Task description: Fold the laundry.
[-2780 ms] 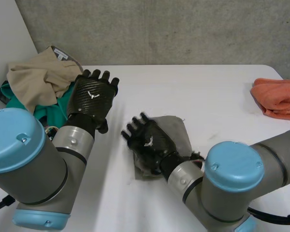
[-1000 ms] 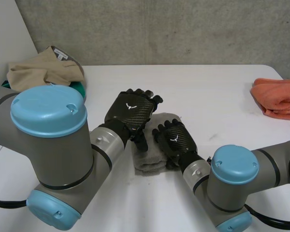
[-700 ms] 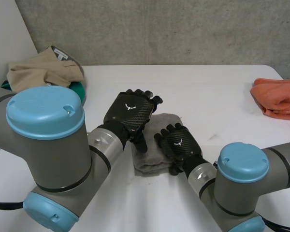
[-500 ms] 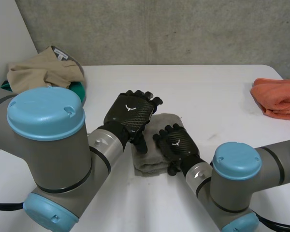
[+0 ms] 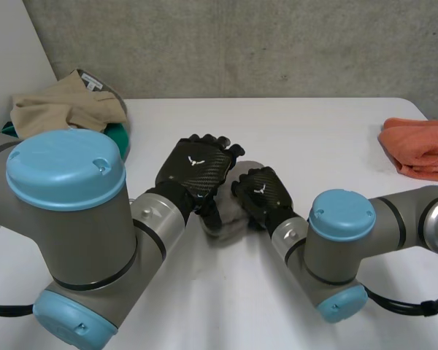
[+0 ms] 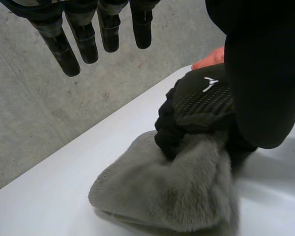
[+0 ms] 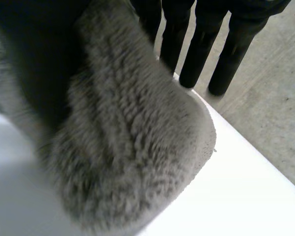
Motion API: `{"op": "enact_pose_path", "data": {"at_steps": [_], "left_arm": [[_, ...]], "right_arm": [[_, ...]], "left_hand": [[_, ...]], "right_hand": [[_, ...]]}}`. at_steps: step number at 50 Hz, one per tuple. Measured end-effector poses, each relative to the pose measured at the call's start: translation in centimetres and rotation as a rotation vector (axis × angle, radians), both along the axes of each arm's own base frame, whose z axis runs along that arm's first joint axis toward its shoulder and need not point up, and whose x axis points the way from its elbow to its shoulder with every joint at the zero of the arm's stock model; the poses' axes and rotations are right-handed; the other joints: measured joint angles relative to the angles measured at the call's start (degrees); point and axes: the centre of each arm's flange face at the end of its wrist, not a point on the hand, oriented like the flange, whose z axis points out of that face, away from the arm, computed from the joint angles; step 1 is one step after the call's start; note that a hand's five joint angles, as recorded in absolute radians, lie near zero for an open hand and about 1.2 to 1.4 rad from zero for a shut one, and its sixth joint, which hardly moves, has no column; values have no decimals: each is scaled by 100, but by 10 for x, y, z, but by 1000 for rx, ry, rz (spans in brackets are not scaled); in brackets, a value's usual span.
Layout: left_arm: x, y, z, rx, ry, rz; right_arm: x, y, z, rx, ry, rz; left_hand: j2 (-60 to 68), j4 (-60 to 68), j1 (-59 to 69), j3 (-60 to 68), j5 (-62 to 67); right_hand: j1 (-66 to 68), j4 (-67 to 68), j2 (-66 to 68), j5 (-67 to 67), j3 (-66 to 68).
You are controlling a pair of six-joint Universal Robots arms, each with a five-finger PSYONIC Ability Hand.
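Head view: one grey cloth (image 5: pixel 225 221), bunched, mid-table (image 5: pixel 317 131), between two hands. Right hand (image 5: pixel 261 192): fingers curled into the cloth's right side, clamped on it. Left hand (image 5: pixel 196 166): just beside the cloth, fingers straight, holding nothing. One orange cloth (image 5: pixel 420 149) at the right edge. One beige cloth (image 5: pixel 62 109) heaped on something green (image 5: pixel 121 140), far left.

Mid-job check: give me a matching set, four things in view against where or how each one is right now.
Things:
1. grey towel
2. orange cloth
3. beige garment
4. left hand

Places or states:
A. at the far left of the table
B. at the table's right edge
C. gripped by the right hand
D. open, fingers straight above the towel

Pairs: 1-C, 2-B, 3-A, 4-D
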Motion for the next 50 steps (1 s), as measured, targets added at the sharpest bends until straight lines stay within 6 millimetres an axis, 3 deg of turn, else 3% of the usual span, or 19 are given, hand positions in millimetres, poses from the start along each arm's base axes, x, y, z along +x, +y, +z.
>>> {"op": "enact_pose_path", "data": {"at_steps": [1, 3, 5, 9, 11, 15, 16, 19, 21, 23, 24, 26, 28, 32, 33, 38, 43, 47, 50], "left_arm": [[0, 0, 1, -2, 1, 0], [0, 0, 3, -6, 5, 0], [0, 0, 6, -14, 11, 0], [-1, -1, 16, -39, 32, 0], [-1, -2, 24, -61, 51, 0], [-2, -3, 34, -92, 78, -1], [-3, -3, 39, -107, 91, -2], [-4, -4, 45, -128, 111, -4], [-6, -4, 48, -137, 120, -8], [-6, -4, 50, -141, 124, -11], [-7, -4, 51, -146, 130, -19], [-9, -3, 52, -147, 133, -29], [-10, -2, 52, -145, 134, -39], [-12, -1, 49, -137, 131, -58], [-12, -1, 49, -137, 131, -58], [-13, -1, 41, -118, 117, -67], [-14, -1, 35, -106, 107, -67], [-14, -1, 32, -100, 103, -68], [-14, 0, 32, -98, 101, -70]], "right_arm": [[1, -3, 2, -7, -5, -3], [2, -11, 6, -25, -18, -13], [1, -22, 15, -51, -37, -30], [-10, -60, 51, -152, -100, -98], [-24, -86, 78, -224, -139, -147], [-47, -117, 109, -313, -179, -203], [-62, -136, 128, -372, -202, -233], [-91, -165, 154, -467, -237, -275], [-113, -185, 167, -527, -262, -301], [-122, -192, 170, -546, -272, -313], [-154, -216, 179, -606, -304, -347], [-181, -235, 180, -642, -325, -370], [-204, -252, 175, -662, -337, -386], [-250, -285, 143, -660, -329, -405], [-250, -285, 143, -660, -329, -405], [-305, -312, 62, -556, -277, -427], [-337, -312, 3, -437, -243, -436], [-354, -303, -26, -357, -230, -436], [-365, -296, -34, -320, -224, -436]], "left_hand": [[0, 0, 0, 0, 0], [0, 0, 0, 0, 0], [0, 0, 0, 0, 0], [0, 0, 0, 0, 0], [0, 0, 0, 0, 0], [0, 0, 0, 0, 0], [0, 0, 0, 0, 0], [0, 0, 0, 0, 0], [0, 0, 0, 0, 0], [0, 0, 0, 0, 0], [0, 0, 0, 0, 0], [0, 0, 0, 0, 0], [0, 1, 0, 0, 0], [0, 4, 0, 0, 1], [0, 4, 0, 0, 1], [0, 8, 0, 0, 0], [0, 8, 0, 0, 0], [0, 8, 0, 0, 0], [0, 8, 0, 0, 0]], "right_hand": [[860, 1006, 1048, 957, 1001], [1252, 1840, 1869, 1788, 1815], [1252, 2063, 1932, 1901, 1972], [1252, 2086, 1932, 1901, 1974], [1252, 2114, 1932, 1901, 1974], [1252, 2148, 1932, 1901, 1974], [1252, 2161, 1932, 1901, 1974], [1252, 2167, 1933, 1902, 1999], [1252, 2168, 1932, 1901, 2004], [1252, 2168, 1933, 1901, 2004], [1252, 2168, 1933, 1901, 2004], [1252, 2168, 1933, 1902, 2004], [1252, 2168, 1932, 1962, 2004], [1252, 2169, 1933, 1962, 2004], [1252, 2169, 1933, 1962, 2004], [1252, 2170, 1932, 1962, 2022], [1252, 2172, 1932, 1967, 2022], [1252, 2180, 1933, 2117, 2051], [1252, 2186, 1933, 2217, 2053]]}}
